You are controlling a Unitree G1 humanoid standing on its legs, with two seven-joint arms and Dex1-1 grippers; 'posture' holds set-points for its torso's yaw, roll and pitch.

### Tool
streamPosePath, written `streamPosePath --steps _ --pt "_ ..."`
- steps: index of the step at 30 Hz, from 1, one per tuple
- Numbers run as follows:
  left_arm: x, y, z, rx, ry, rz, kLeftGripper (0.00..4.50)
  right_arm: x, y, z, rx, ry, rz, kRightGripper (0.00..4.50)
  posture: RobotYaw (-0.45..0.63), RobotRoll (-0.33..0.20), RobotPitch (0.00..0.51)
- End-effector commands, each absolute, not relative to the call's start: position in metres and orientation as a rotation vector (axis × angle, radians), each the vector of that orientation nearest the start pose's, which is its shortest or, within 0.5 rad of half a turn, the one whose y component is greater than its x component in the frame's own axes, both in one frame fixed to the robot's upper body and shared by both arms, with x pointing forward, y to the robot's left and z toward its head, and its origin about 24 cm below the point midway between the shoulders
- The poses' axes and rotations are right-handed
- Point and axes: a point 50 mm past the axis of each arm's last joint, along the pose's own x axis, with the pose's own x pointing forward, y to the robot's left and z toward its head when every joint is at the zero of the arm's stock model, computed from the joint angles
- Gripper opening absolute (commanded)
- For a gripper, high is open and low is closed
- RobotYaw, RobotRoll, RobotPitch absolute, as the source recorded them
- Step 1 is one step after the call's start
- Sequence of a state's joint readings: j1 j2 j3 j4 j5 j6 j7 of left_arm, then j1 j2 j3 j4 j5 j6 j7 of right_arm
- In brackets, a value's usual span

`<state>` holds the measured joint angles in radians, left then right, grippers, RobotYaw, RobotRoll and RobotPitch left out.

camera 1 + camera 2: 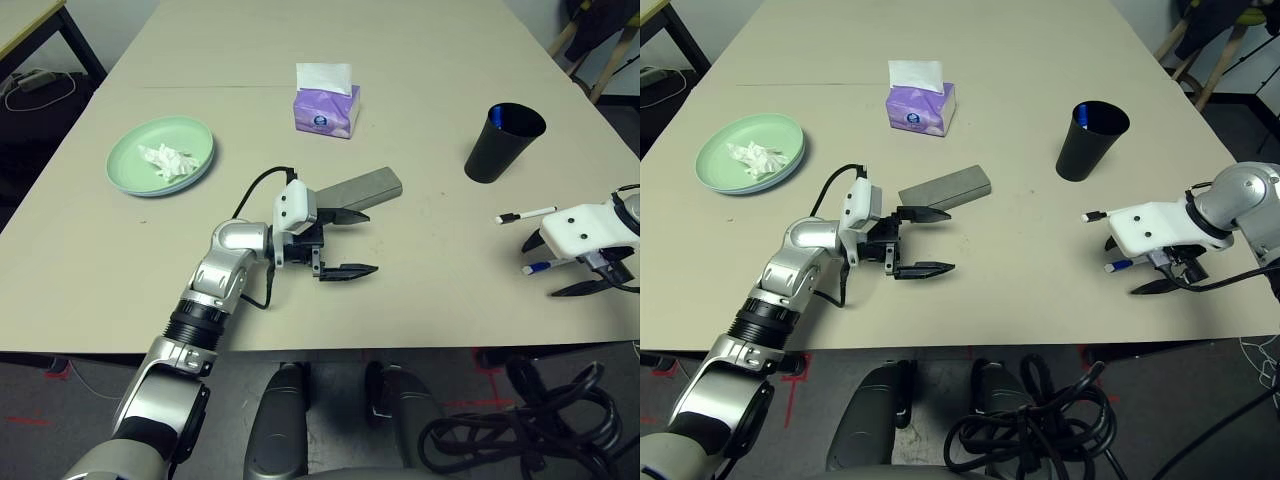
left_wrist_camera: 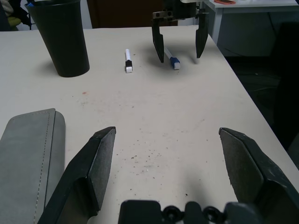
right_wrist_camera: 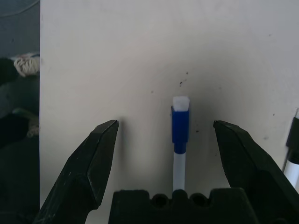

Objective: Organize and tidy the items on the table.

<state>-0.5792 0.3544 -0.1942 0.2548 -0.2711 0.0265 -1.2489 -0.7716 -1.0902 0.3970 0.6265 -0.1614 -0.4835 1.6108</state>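
My left gripper [image 1: 368,241] stands open just in front of the grey glasses case [image 1: 362,190], with nothing between its fingers. At the table's right front, my right gripper [image 1: 542,268] is open and straddles a thin white stick with a blue cap [image 3: 180,126]. A second white stick with a black cap [image 1: 525,214] lies just behind it. Farther back stands the black cup with a blue pen in it. On the left, a crumpled white tissue [image 1: 168,160] lies in the light-green plate [image 1: 120,150]. The sunglasses are out of view.
A purple tissue box [image 1: 326,108] stands behind the case on the beige table [image 1: 430,60]. The table's front edge runs close under both grippers. A side table [image 1: 25,20] is at the far left, and cables lie on the floor [image 1: 520,430].
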Motion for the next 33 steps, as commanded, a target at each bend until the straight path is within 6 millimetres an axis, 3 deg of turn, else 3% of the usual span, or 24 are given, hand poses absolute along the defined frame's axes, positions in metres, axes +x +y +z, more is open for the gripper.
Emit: streamPosePath --steps 1,20,25,31,33 --pt "0.308 0.109 0.131 0.282 -0.096 -1.459 4.47 0.296 -0.298 0.179 -1.398 0.777 1.405 4.5 0.07 0.0 0.179" --pt "0.307 0.112 0.132 0.294 -0.126 -1.439 4.47 0.304 -0.288 0.167 -1.475 0.774 1.429 4.5 0.09 0.0 0.186" --pt "0.307 0.112 0.133 0.294 -0.126 -1.437 4.5 0.305 -0.287 0.166 -1.473 0.775 1.438 2.89 0.09 0.0 0.184" --pt "0.308 0.113 0.133 0.297 -0.124 -1.437 4.5 0.304 -0.283 0.168 -1.445 0.761 1.447 0.49 0.09 0.0 0.177" --pt "0.308 0.113 0.133 0.298 -0.123 -1.437 4.5 0.304 -0.283 0.17 -1.443 0.758 1.447 0.3 0.09 0.0 0.177"
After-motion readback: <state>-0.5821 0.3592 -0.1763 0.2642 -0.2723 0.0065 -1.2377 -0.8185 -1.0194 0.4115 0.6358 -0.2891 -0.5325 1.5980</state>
